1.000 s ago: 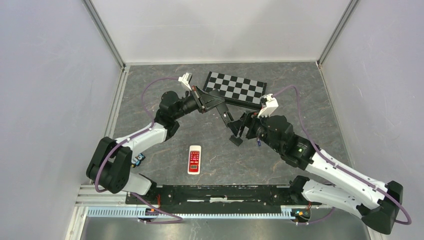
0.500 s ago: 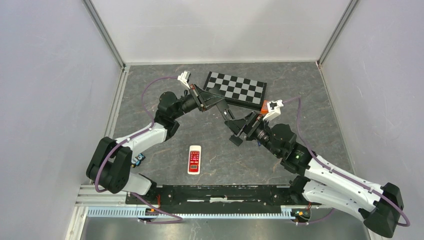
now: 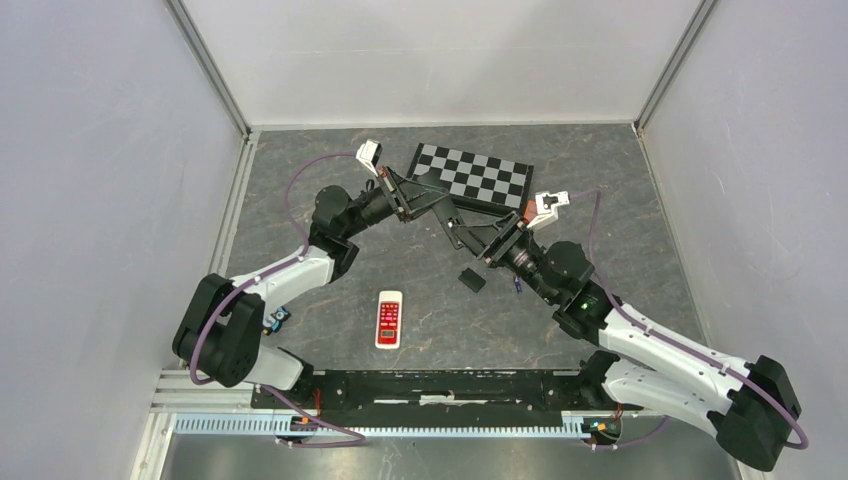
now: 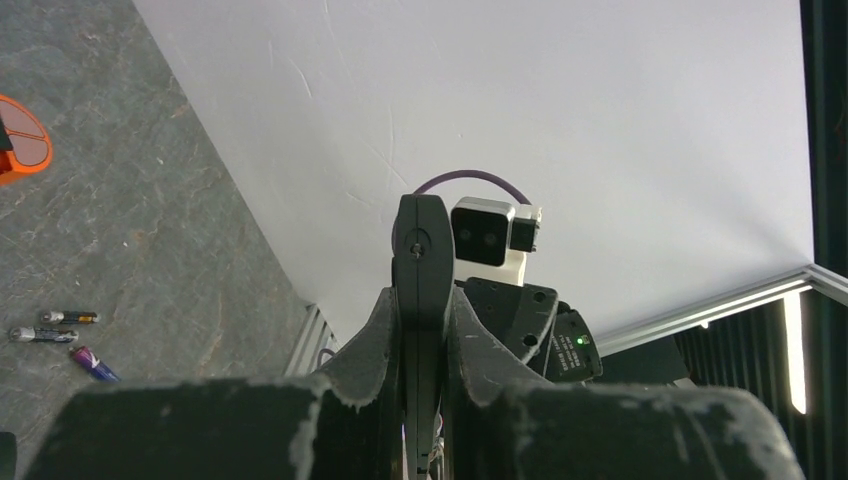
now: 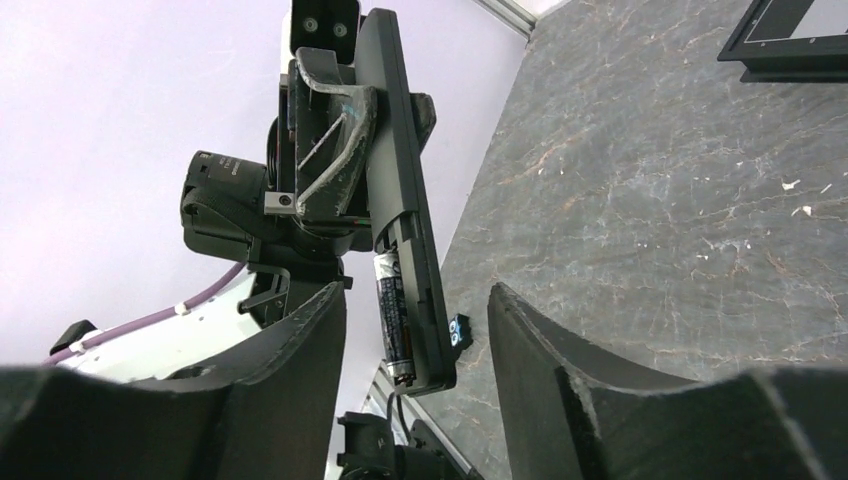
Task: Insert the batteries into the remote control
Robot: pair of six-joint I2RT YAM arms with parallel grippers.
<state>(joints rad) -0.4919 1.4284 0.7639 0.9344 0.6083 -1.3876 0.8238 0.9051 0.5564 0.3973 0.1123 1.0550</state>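
My left gripper point(image 3: 412, 203) is shut on a black remote control point(image 3: 441, 209) and holds it in the air, edge-on in the left wrist view point(image 4: 422, 300). The right wrist view shows the remote point(image 5: 395, 150) with its back compartment open and one battery point(image 5: 392, 315) lying in it. The open right gripper point(image 5: 415, 330) straddles the remote's lower end, its fingers point(image 5: 560, 390) apart from it on both sides. Three loose batteries point(image 4: 60, 330) lie on the table; in the top view they point(image 3: 517, 286) sit beside the right arm.
A small black cover point(image 3: 472, 280) lies on the table below the grippers. A white and red remote point(image 3: 389, 318) sits near the front. A checkerboard point(image 3: 472, 174) lies at the back. An orange item point(image 4: 20, 140) and a small blue piece point(image 5: 459, 330) are on the table.
My right gripper has left the black cover on the table and moved up and back to the held remote's end, its jaws widening then narrowing. The left arm has hardly moved.
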